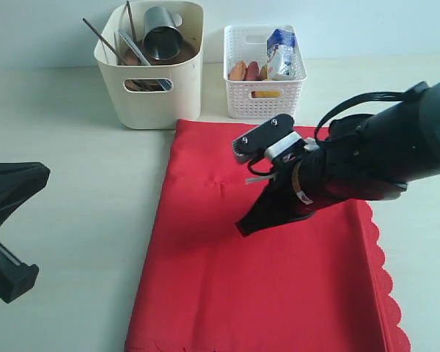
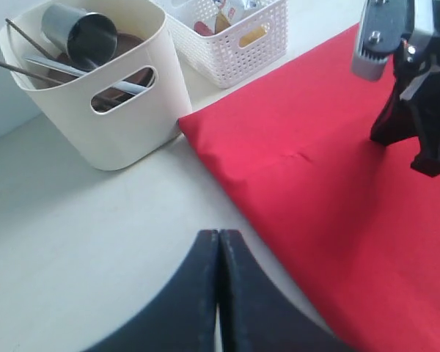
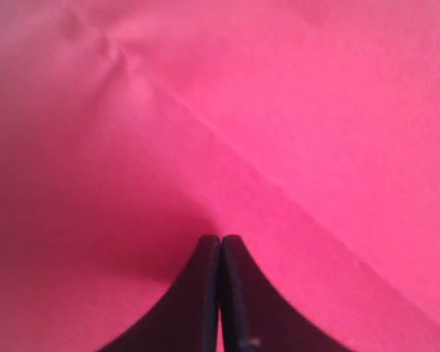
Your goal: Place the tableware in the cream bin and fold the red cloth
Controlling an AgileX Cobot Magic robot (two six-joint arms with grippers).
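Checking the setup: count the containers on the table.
2. The cream bin stands off the far-left corner of the red cloth; the white lattice basket just right of the bin. None seems hidden.

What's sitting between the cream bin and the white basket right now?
Nothing stands there. Only a narrow strip of bare table separates the cream bin from the white basket, as the exterior view shows.

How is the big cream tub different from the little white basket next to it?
The tall smooth cream plastic tub has solid walls and holds tableware; the smaller white lattice basket has holey walls and holds food. Both are open on top with cut-out handles.
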